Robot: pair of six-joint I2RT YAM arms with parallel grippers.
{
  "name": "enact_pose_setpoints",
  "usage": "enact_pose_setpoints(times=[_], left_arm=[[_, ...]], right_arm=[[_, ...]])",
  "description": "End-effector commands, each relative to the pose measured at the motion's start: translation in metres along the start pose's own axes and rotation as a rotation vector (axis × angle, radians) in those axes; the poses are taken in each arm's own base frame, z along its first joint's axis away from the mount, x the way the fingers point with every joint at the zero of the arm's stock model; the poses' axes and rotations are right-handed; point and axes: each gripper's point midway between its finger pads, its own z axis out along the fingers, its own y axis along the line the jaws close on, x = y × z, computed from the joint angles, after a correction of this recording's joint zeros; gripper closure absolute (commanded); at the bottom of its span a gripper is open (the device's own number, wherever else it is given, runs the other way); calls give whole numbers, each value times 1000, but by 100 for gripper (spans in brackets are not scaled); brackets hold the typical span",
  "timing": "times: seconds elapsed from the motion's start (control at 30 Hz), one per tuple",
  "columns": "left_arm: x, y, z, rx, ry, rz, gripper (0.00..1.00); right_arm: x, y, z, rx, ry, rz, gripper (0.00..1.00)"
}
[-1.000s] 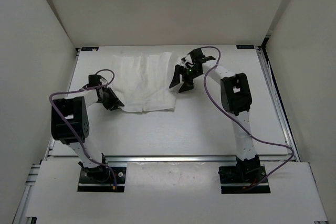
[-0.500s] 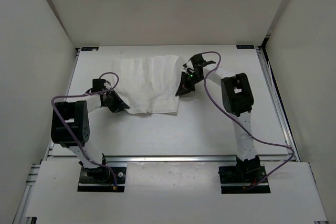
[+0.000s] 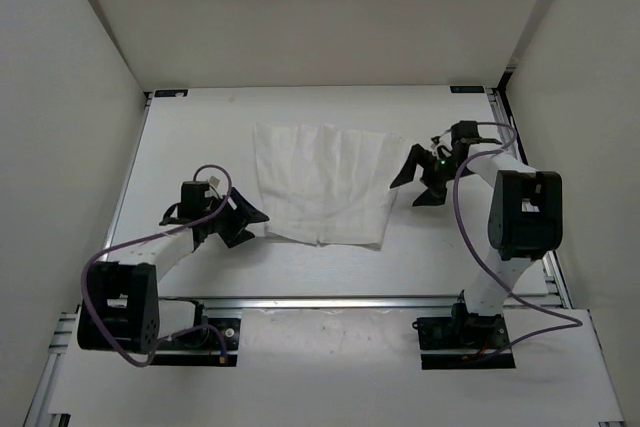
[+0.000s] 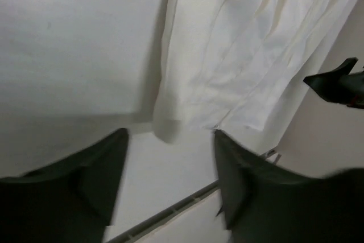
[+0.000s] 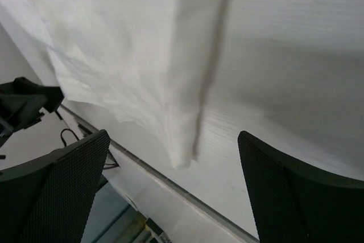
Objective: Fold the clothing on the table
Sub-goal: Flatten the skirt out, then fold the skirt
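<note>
Top external view showed the clothing [image 3: 322, 185] lying flat and creased at about the middle of the table [image 3: 190, 137], its edges roughly square to the rails. The left gripper [image 3: 245, 219] sat just off the garment's 8 o'clock corner, jaws apart with nothing between them; its wrist camera put the rounded corner just beyond the tips. The right gripper [image 3: 418, 179] hung near the 3 o'clock edge, jaws spread wide and empty. I judged the step in hand to be laying out and squaring the cloth, just let go. The next move would call for a fresh pinch on an edge or on two corners, then carrying that side across. Whether the cloth was already doubled could not be told from above. A second earlier it had lain toward 11 o'clock, with both grippers at its sides; since then it had slid toward 4 o'clock, and both arms with it.
</note>
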Motion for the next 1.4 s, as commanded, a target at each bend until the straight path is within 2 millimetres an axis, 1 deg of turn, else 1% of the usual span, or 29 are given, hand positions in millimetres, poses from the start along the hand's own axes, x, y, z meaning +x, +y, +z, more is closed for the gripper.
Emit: enact_pose_setpoints(times=[0.0,0.03,0.07,0.1,0.17,0.2,0.23,0.3,0.33,0.37,0.43,0.47,0.5,0.53,0.57,0.6,0.63,0.67,0.7,0.73,0.77,0.8,0.83,0.87,1.0,1.07,1.23,1.3,1.37], left_arm=[[7,-11,-8,41,-34,-10,19],[4,-19,-14,71,-57,-7,1],[-2,-26,-20,96,-92,1,2],[-8,-32,-25,120,-119,12,1],[-17,-38,-30,133,-152,54,2],[-22,-44,-32,136,-161,110,1],[-18,-36,-28,101,-132,149,1],[-21,-34,-21,47,-86,218,1],[-16,-28,-18,27,-50,258,1],[-12,-23,-13,13,-9,286,2],[-9,-14,-7,-15,43,311,1],[-4,-3,-2,-36,86,316,1],[-6,4,2,-59,106,310,1],[-1,9,6,-80,140,334,1],[1,11,8,-93,153,356,1],[4,14,12,-102,171,363,1],[2,10,15,-98,173,387,2],[1,11,19,-107,179,389,9],[0,12,24,-114,187,383,21],[0,14,28,-119,198,378,29],[-1,15,29,-125,196,378,31],[1,19,33,-134,214,363,38],[0,23,35,-145,218,353,42],[0,23,35,-141,221,348,44],[4,23,39,-147,242,356,43],[8,22,39,-143,253,357,42],[17,24,37,-139,276,357,41],[18,22,35,-127,274,363,41],[23,27,33,-139,285,358,42]], right_arm=[[3,-15,-14,30,-59,-20,1],[10,-16,-15,29,-56,-24,1],[12,-18,-16,29,-58,-27,1],[21,-19,-17,25,-53,-37,1],[30,-18,-18,17,-53,-88,1],[36,-16,-20,1,-51,-123,1],[46,-15,-19,-7,-36,-156,1],[56,-13,-16,6,-36,-218,0],[64,-19,-15,25,-34,-226,1],[66,-17,-14,12,-38,-232,1],[82,-24,-10,-2,-27,-182,4],[82,-27,-10,-7,-39,-177,6],[89,-34,-7,8,-37,-149,9],[96,-40,-4,15,-37,-133,11],[91,-43,-4,24,-68,-134,12],[98,-50,-2,31,-66,-98,15],[104,-53,2,28,-66,-83,15],[102,-56,2,23,-86,-57,15],[102,-57,2,18,-94,-56,15],[105,-57,4,9,-91,-45,15],[108,-58,4,3,-89,-42,15],[108,-58,6,7,-83,-45,15],[109,-55,6,-2,-81,-40,15],[112,-55,10,-3,-60,-54,15],[105,-37,16,-38,-35,-166,15],[103,-35,19,-54,-31,-182,16],[120,-31,29,-71,31,-264,19],[117,-29,34,-71,22,-294,24],[110,-32,39,-62,13,-276,26]])
